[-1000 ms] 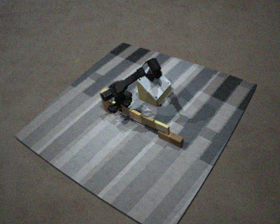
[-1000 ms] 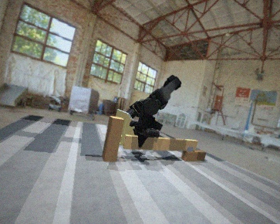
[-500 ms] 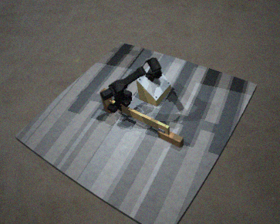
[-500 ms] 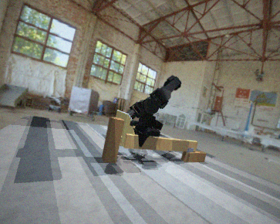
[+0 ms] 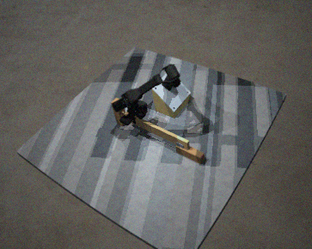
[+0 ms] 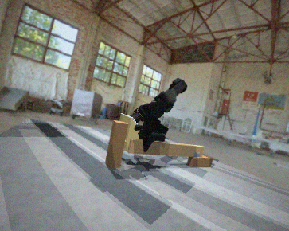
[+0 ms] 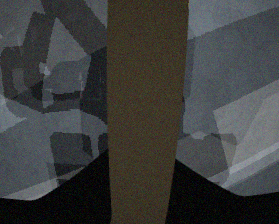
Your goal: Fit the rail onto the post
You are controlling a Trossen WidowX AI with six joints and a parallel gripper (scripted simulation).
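The long wooden rail [image 5: 166, 133] [image 6: 177, 149] [image 7: 146, 116] runs from the short wooden post [image 5: 119, 112] [image 6: 117, 143] to the low footboard block [image 5: 197, 155] [image 6: 200, 161]. My gripper [image 5: 131, 112] [image 6: 150, 137] is shut on the rail close to the post end, and the rail sits raised and about level in the exterior view. In the wrist view the rail fills the middle, with my dark fingers on either side at the bottom. The pegs and holes are hidden behind the gripper. I cannot tell whether the rail end touches the post.
A pale box [image 5: 172, 100] [image 6: 128, 121] sits behind the rail. Everything stands on a grey striped mat [image 5: 119, 189] [image 6: 50, 179].
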